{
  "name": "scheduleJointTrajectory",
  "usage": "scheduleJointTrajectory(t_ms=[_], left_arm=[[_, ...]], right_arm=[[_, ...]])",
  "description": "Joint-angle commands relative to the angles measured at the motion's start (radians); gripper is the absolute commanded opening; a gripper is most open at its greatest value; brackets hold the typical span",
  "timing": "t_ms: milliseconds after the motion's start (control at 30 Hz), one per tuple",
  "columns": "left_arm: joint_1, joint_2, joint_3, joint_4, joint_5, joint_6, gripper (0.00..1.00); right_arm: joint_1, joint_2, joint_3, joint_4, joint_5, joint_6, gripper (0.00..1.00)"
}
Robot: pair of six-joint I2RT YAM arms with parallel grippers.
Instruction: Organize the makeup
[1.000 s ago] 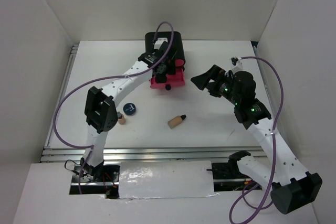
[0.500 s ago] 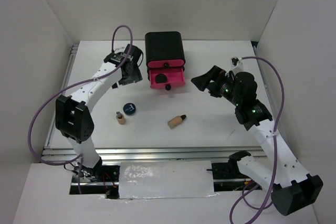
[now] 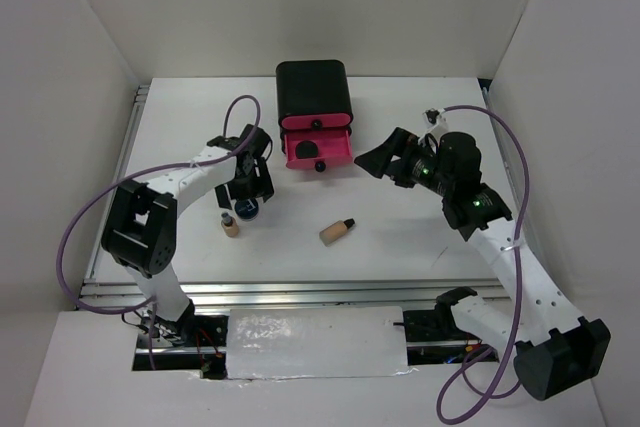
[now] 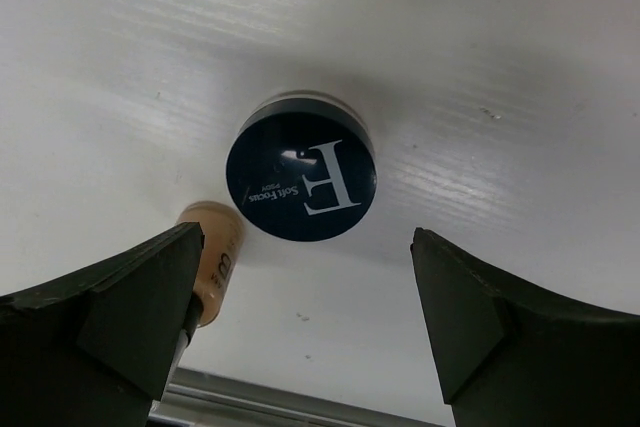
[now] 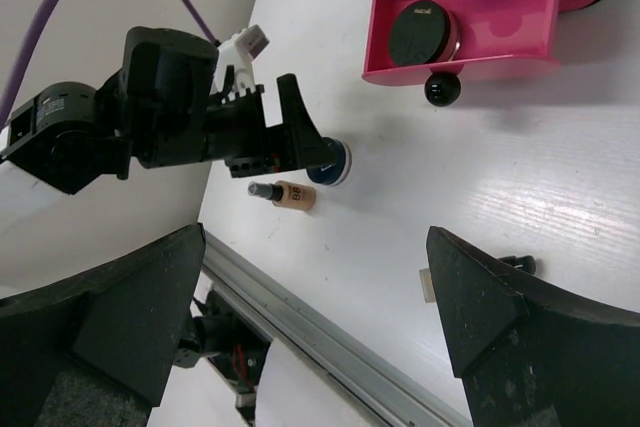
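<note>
Nearest the arm bases, a beige black-capped bottle (image 3: pixel 338 231) lies on its side on the white surface (image 3: pixel 420 237), apart from everything else. To its left, a second, smaller beige bottle with a black cap (image 3: pixel 230 225) stands just beside the round blue-lidded compact (image 4: pixel 301 176). The left pincer (image 3: pixel 244 195) hovers directly over that compact, jaws spread wide to either side and touching nothing. The step in hand looks like picking up the compact. The next move calls for a square descent that keeps the fingers off the neighbouring bottle, then closing across the rim. Farther back, the right pincer (image 3: pixel 377 159) hangs open and empty near the pulled-out pink plastic drawer (image 5: pixel 500 7), where a round black compact (image 5: pixel 424 32) already sits. Behind the drawer rises the black box (image 3: pixel 312 92).
</note>
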Motion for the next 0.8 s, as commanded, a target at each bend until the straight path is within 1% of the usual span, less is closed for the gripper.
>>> scheduleJointTrajectory(t_ms=[0,233,267,600,667,700,733,767], left_arm=[[0.013,-0.013,-0.008,0.088,0.038,0.024,0.99],[0.024,0.028,-0.044,0.132,0.029,0.018,0.99],[0.025,0.032,-0.044,0.137,0.028,0.018,0.98],[0.038,0.061,-0.052,0.125,-0.004,0.006,0.95],[0.044,0.065,-0.063,0.135,0.002,0.009,0.92],[0.045,0.068,-0.067,0.145,0.014,0.017,0.86],[0.050,0.070,-0.075,0.160,0.016,0.018,0.85],[0.053,0.071,-0.080,0.166,0.017,0.018,0.81]], right_arm=[[0.002,0.008,0.056,0.026,-0.046,-0.015,1.00],[0.002,0.008,0.064,0.018,-0.051,-0.020,1.00],[0.002,0.007,0.066,0.017,-0.049,-0.020,1.00],[0.003,0.014,0.056,0.018,-0.043,-0.015,1.00],[0.003,0.017,0.056,0.023,-0.045,-0.013,1.00],[0.000,0.021,0.056,0.026,-0.045,-0.012,1.00],[0.002,0.024,0.058,0.028,-0.046,-0.012,1.00],[0.002,0.025,0.062,0.028,-0.046,-0.012,1.00]])
